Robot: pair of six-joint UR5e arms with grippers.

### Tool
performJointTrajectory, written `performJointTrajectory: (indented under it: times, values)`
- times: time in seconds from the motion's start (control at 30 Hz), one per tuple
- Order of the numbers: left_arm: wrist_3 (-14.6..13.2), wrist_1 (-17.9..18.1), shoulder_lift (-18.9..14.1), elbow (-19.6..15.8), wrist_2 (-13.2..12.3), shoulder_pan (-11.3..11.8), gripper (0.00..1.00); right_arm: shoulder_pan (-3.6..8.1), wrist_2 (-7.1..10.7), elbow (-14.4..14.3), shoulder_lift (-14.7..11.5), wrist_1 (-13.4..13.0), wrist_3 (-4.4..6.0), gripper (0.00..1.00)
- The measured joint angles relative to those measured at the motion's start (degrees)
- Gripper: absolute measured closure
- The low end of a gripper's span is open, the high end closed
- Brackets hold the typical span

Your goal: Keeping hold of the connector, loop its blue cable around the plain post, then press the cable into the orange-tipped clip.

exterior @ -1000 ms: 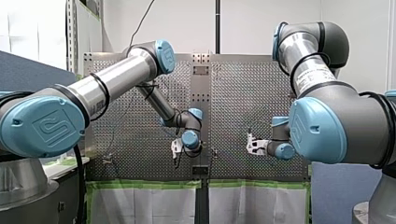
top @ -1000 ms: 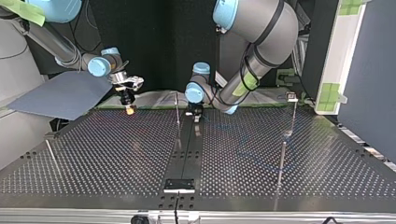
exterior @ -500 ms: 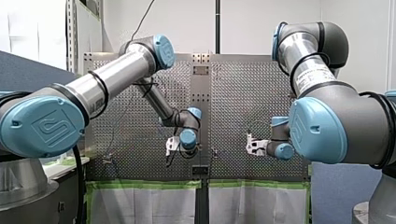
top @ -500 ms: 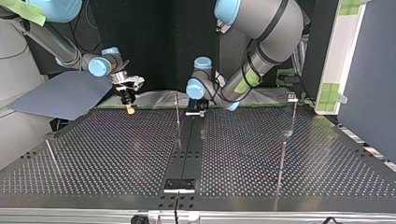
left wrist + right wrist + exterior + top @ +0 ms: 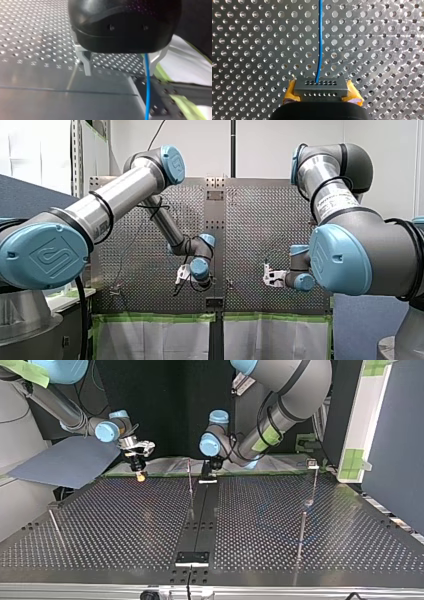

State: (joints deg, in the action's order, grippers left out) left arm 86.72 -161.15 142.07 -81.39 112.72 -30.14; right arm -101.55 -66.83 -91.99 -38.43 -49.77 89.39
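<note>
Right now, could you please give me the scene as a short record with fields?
Right tool: shut on the connector, yellow pads either side
Blue cable: leaves the connector, runs ahead over the perforated table
Left tool: open, the cable passing just inside one finger
Thin post: beside the left tool in the top view

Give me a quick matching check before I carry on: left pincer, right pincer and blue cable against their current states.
Things:
1. left pincer
2. right pincer
3. blue cable

States:
A. comes out of the connector and runs away over the perforated table
B. open, metal fingers apart, the cable passing close by one of them
C. shut on the connector, with yellow pads on either side of it

Pairs: 1-B, 2-C, 3-A.
</note>
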Motion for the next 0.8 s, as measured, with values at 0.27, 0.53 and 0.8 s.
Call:
performJointTrajectory:
  times: [0.27, 0.53, 0.8]
  values:
    - [-4.42, 0.95, 0.0, -0.48, 4.27, -0.07, 0.0, -0.01, 0.02, 0.0, 0.04, 0.02, 0.04, 1.0]
    - [-9.48, 0.46, 0.0, -1.68, 7.41, -1.09, 0.0, -0.01, 0.03, 0.01, 0.05, 0.02, 0.1, 1.0]
    - [-13.1, -1.57, -0.07, -3.71, 3.47, -2.63, 0.0, -0.02, 0.02, 0.01, 0.11, 0.02, 0.1, 1.0]
